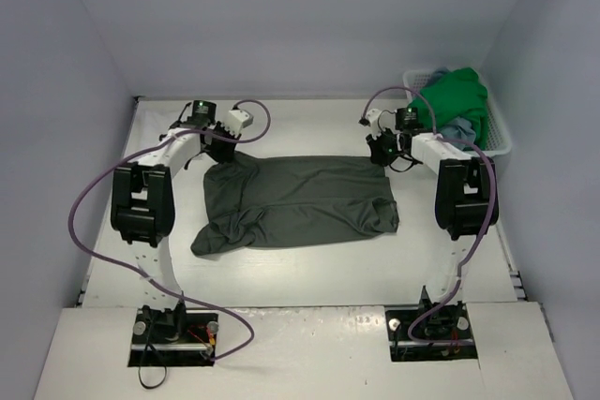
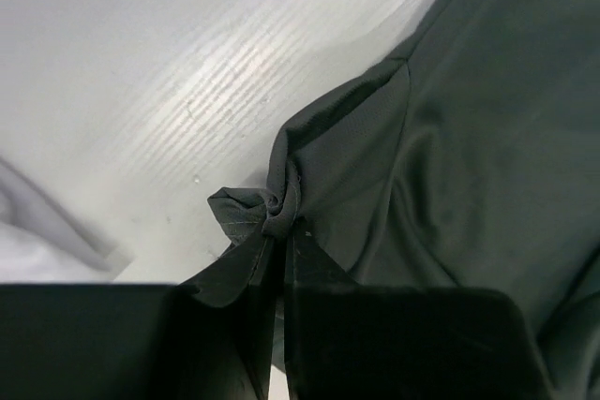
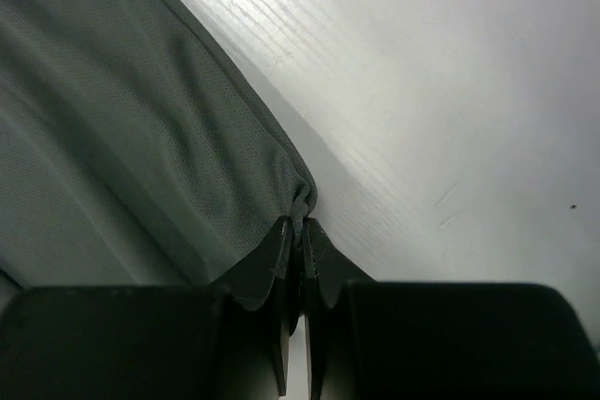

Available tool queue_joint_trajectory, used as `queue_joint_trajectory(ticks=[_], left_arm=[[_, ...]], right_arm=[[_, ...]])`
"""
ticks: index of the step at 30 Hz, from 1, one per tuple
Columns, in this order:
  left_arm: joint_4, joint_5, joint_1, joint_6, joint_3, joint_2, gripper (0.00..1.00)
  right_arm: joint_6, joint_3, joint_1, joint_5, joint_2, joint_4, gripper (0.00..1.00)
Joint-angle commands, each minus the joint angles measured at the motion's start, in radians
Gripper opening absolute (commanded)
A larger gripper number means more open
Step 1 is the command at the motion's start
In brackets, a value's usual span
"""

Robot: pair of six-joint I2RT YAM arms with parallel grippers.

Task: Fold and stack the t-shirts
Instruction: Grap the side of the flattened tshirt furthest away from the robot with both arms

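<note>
**A:** Overhead view first. How far along is the task?

**B:** Early, I'd judge. One dark olive-grey shirt (image 1: 300,199) lies spread at the middle of the table (image 1: 300,119), with no finished fold and no stack in sight. A green shirt (image 1: 455,100) and a light blue shirt (image 1: 457,130) sit heaped in the basket (image 1: 497,128) at the far right.

**A:** Orientation?

**B:** The long axis runs left to right. The near-left corner is rumpled. I cannot tell which end is the collar. The left gripper (image 1: 223,145) is at the far-left corner and the right gripper (image 1: 382,149) at the far-right corner.

**A:** Left wrist view?

**B:** The left gripper (image 2: 281,231) has its jaws pinched together on a twisted knot of the shirt's (image 2: 469,138) corner, over the bare table.

**A:** Right wrist view?

**B:** The right gripper (image 3: 298,231) is likewise clamped on the shirt's (image 3: 122,119) hem edge. The cloth fans away to the left.

**A:** What remains?

**B:** Probably folding this shirt, then the rest, then stacking.
</note>
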Motion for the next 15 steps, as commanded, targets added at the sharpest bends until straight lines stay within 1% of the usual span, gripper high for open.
queue_joint_trajectory(ticks=[1, 6, 15], left_arm=[[0.009, 0.047, 0.006, -0.022, 0.014, -0.120, 0.00], [0.011, 0.078, 0.006, -0.048, -0.012, -0.153, 0.00], [-0.032, 0.125, 0.006, -0.032, -0.092, -0.262, 0.00]], right_arm=[[0.013, -0.007, -0.005, -0.004, -0.095, 0.021, 0.00], [0.014, -0.027, -0.005, -0.008, -0.113, 0.024, 0.00], [-0.015, -0.091, -0.006, -0.028, -0.199, 0.025, 0.00]])
